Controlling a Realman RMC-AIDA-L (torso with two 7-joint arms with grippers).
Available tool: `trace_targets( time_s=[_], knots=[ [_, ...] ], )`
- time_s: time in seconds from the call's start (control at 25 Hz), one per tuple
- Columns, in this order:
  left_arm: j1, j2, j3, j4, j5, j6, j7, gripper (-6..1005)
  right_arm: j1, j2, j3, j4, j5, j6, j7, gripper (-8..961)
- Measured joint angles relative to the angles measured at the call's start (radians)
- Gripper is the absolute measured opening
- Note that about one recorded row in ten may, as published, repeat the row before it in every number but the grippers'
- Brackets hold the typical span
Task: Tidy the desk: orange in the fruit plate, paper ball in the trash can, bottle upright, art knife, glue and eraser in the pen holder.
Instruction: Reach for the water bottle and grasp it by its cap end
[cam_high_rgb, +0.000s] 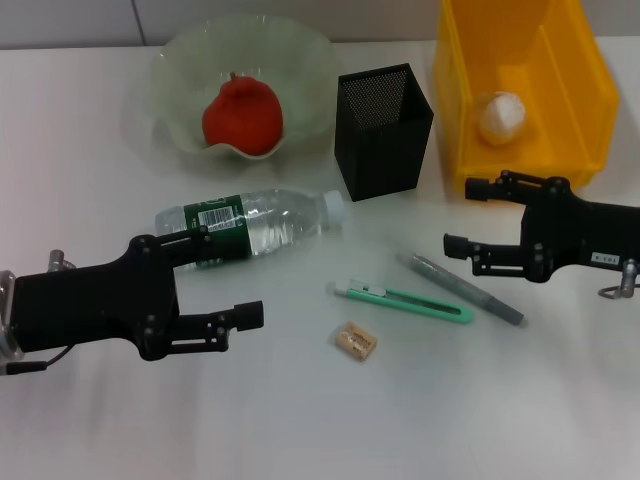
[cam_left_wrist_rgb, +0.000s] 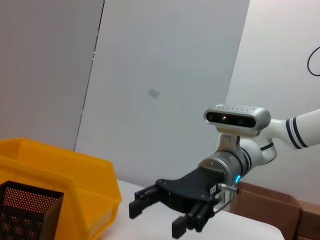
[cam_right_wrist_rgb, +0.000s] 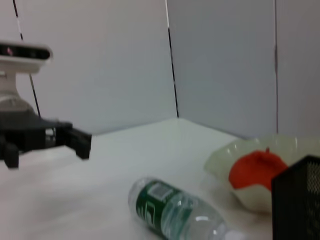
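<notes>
The orange (cam_high_rgb: 242, 114) sits in the fruit plate (cam_high_rgb: 180, 70) at the far left of the desk (cam_high_rgb: 300, 420), and the paper ball (cam_high_rgb: 500, 117) lies in the trash can (cam_high_rgb: 585, 90) at the far right. The pen holder (cam_high_rgb: 384, 130) stands between them. The bottle (cam_high_rgb: 250, 227) lies on its side, cap toward the pen holder; its green label's print is unreadable. Nearer lie the art knife (cam_high_rgb: 402, 301), the glue (cam_high_rgb: 462, 289) beside it, and the eraser (cam_high_rgb: 355, 341). The left gripper (cam_high_rgb: 225, 280) hovers level just near of the bottle, fingers spread, empty. The right gripper (cam_high_rgb: 470, 215) hovers level, near the trash can, fingers apart, empty.
</notes>
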Motion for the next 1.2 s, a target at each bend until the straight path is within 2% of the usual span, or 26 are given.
trace_targets(
  time_s=[0.64,0.92,0.96,1.04,1.2],
  knots=[
    [-0.001,-0.002,-0.002,0.005,-0.004,0.0,-0.001,811,0.004,0.006,0.0,0.002,-0.021,0.021,0.005,815],
    [-0.068,-0.008,-0.062,0.025,-0.003,-0.026,-0.049,811,-0.001,0.006,0.0,0.003,-0.023,0.022,0.005,815],
    [-0.098,-0.01,-0.068,0.052,-0.003,-0.071,-0.103,811,-0.002,0.006,0.0,0.003,-0.024,0.021,0.005,815],
    [-0.108,-0.012,-0.068,0.064,-0.004,-0.093,-0.121,811,-0.003,0.006,0.0,0.003,-0.024,0.02,0.005,815],
    [-0.18,-0.036,-0.088,0.1,-0.005,-0.203,-0.152,812,-0.006,0.006,0.0,0.003,-0.025,0.017,0.005,814]
  ],
)
